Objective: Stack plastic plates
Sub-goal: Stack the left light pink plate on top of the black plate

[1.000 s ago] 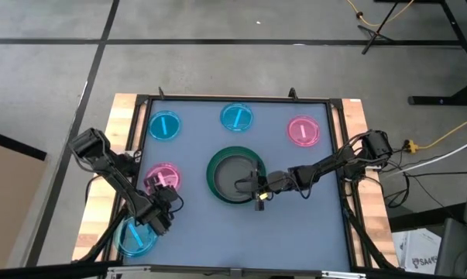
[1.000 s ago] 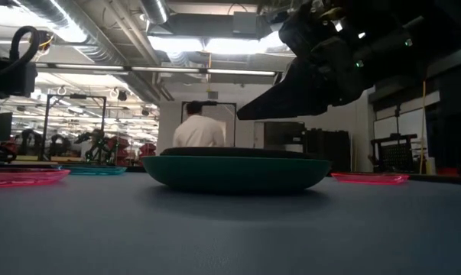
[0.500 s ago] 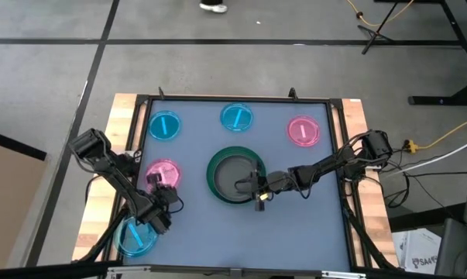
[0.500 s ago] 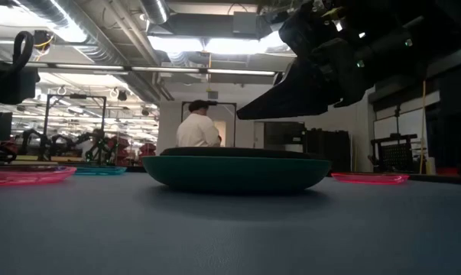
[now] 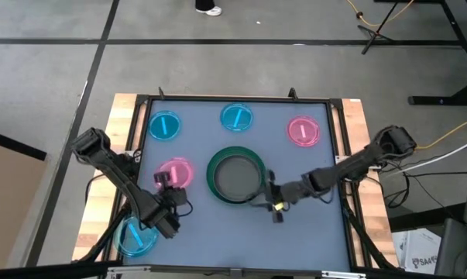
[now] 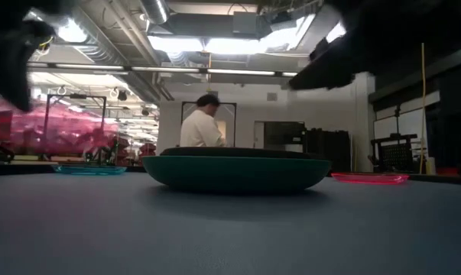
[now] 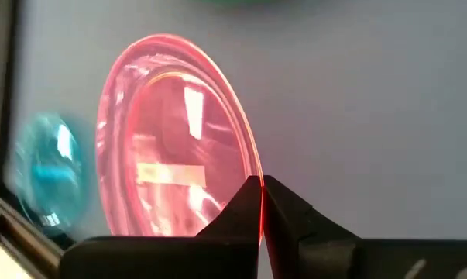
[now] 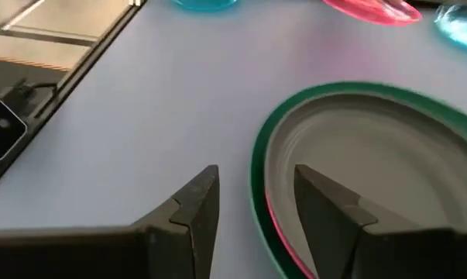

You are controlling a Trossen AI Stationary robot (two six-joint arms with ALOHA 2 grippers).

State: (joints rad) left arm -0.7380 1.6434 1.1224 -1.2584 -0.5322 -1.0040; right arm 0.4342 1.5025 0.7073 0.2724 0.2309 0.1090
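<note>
**A:** At the table's centre, what is stacked so far, and what is being carried?

**B:** A dark grey plate (image 5: 235,177) is seen nested inside the large green plate (image 5: 214,187). A pink glint shows at the green rim in the right wrist view; whether another plate lies there cannot be told. At about nine o'clock from that stack, a translucent pink plate (image 7: 171,155) is pinched by its rim in the left gripper (image 7: 261,203), the fingers closed tight on the thin edge, and it is held tilted clear of the table.

**A:** And the right gripper?

**B:** The right gripper (image 8: 252,194) is found at about four o'clock from the stack, just beside the green rim, fingers parted and nothing held.

**A:** What is left out on the table?

**B:** Two blue plates (image 5: 164,125) (image 5: 237,118) lie at about eleven and twelve o'clock, a pink plate (image 5: 303,131) at two o'clock, and another blue plate (image 5: 136,236) at eight o'clock, under the left arm.

**A:** What could go wrong?

**B:** The carried plate is gripped only at its edge, so it could probably swing or slip out during travel. If it is released tilted or off-centre, it may well land on the green rim and slide off. The right gripper, so close to the stack, could be struck by the incoming arm.
</note>
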